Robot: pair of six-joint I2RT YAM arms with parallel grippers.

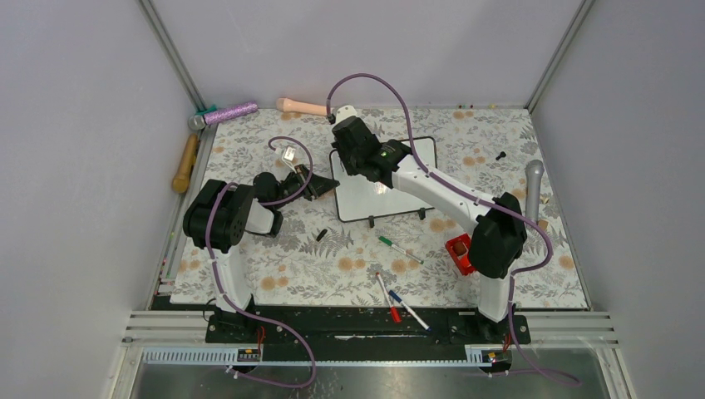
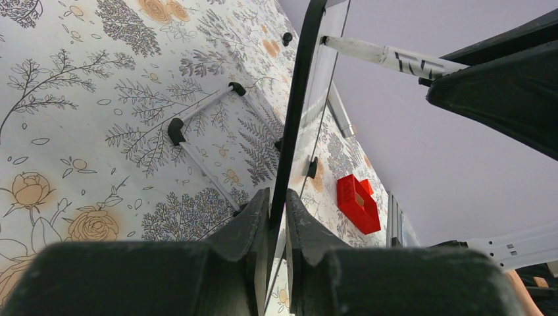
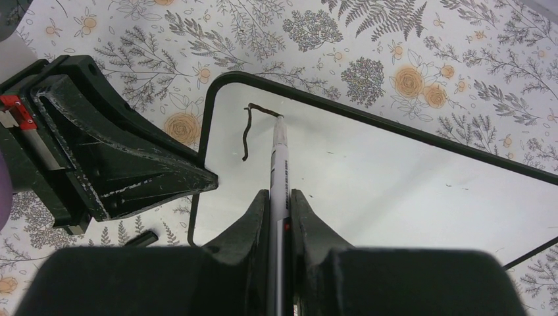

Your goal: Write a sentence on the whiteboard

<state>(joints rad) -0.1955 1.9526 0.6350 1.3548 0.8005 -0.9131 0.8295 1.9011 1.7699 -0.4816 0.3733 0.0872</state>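
The whiteboard (image 1: 378, 204) sits near the centre of the counter (image 1: 274, 249), a little toward 12 o'clock. The left tool (image 2: 278, 204) is clamped on its black frame at the 9 o'clock edge. The right tool (image 3: 279, 197) is clamped on a marker (image 3: 279, 151), tip on the board by the 11 o'clock corner (only one hooked stroke (image 3: 247, 135) is written). The risk I see is pen pressure so near the thin pinch pivoting the board, or the two tools knocking, which would skew the letters.
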